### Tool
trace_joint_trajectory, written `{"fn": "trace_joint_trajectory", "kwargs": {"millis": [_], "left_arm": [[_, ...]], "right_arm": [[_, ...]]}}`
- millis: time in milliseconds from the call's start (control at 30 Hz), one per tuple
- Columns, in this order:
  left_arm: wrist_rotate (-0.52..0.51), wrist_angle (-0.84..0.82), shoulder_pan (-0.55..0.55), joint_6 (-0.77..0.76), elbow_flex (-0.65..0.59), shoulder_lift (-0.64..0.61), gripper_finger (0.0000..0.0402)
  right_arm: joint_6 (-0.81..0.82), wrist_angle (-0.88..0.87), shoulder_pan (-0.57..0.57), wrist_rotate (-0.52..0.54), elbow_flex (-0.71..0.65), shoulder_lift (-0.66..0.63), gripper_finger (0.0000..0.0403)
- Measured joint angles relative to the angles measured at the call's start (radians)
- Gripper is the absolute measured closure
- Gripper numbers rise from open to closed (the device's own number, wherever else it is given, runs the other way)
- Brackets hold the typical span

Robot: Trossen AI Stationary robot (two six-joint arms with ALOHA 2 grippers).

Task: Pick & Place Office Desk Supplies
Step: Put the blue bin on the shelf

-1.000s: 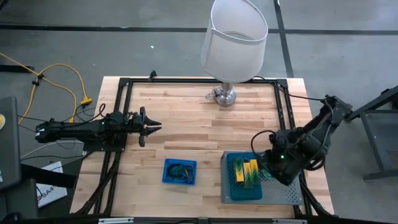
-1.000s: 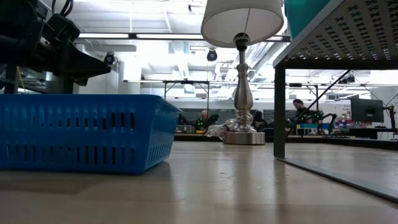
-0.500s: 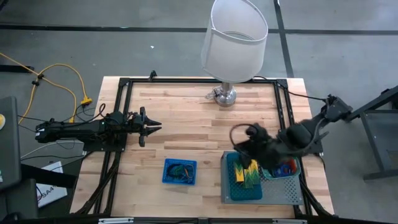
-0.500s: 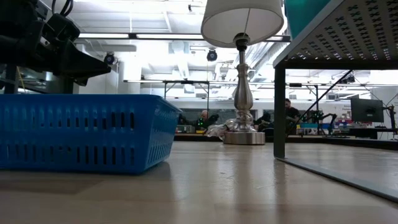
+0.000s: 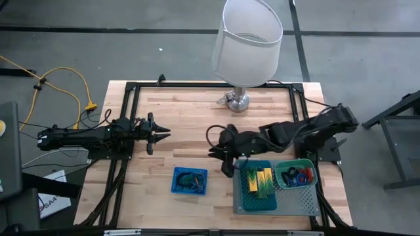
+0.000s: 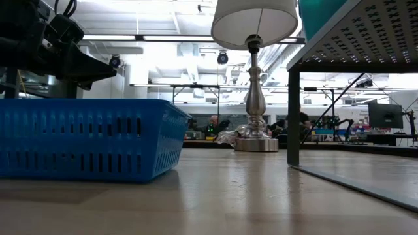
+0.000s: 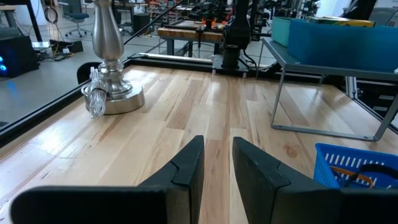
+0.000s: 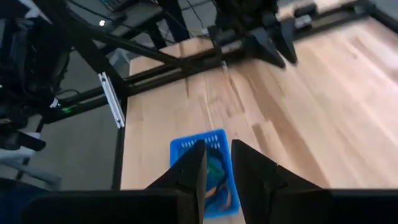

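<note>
The supplies sit in three places. Small dark, green and orange pieces lie in a blue basket (image 5: 189, 180) at the table's near middle. Yellow-and-green blocks (image 5: 259, 180) fill a blue tray, and red and blue loops fill a green bowl (image 5: 295, 176); both stand on the grey perforated box (image 5: 289, 204). My right gripper (image 5: 220, 156) hangs above the table between the box and the basket (image 8: 186, 149), slanting down toward the basket. Its fingers (image 8: 214, 168) stand a narrow gap apart with nothing between them. My left gripper (image 7: 217, 162) waits level at the table's left, slightly open.
A white-shaded lamp (image 5: 246, 42) stands on its chrome base (image 5: 237, 100) at the far middle. A black frame (image 5: 131, 118) runs along the table's edges. Bare wood lies between the lamp and the basket. The box stands on thin legs (image 6: 293, 117).
My right gripper has swung from over the green bowl toward the table's left, past the box's far left corner, to the space beside the blue basket. It has tipped up from pointing steeply down and rolled about its own line. The bowl now shows uncovered.
</note>
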Motion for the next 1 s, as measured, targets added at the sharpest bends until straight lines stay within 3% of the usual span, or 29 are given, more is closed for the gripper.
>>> {"fn": "trace_joint_trajectory", "kwargs": {"millis": [267,633,900,1000], "left_arm": [[0.000,0.000,0.000,0.000,0.000,0.000,0.0323],[0.000,0.000,0.000,0.000,0.000,0.000,0.0323],[0.000,0.000,0.000,0.000,0.000,0.000,0.0323],[0.000,0.000,0.000,0.000,0.000,0.000,0.0323]], "right_arm": [[-0.191,0.102,-0.081,-0.015,0.000,0.071,0.0339],[-0.341,0.062,-0.114,-0.023,0.046,0.173,0.0339],[-0.407,-0.077,-0.056,0.168,0.206,0.299,0.0339],[-0.400,-0.145,-0.042,0.176,0.282,0.365,0.0339]]}}
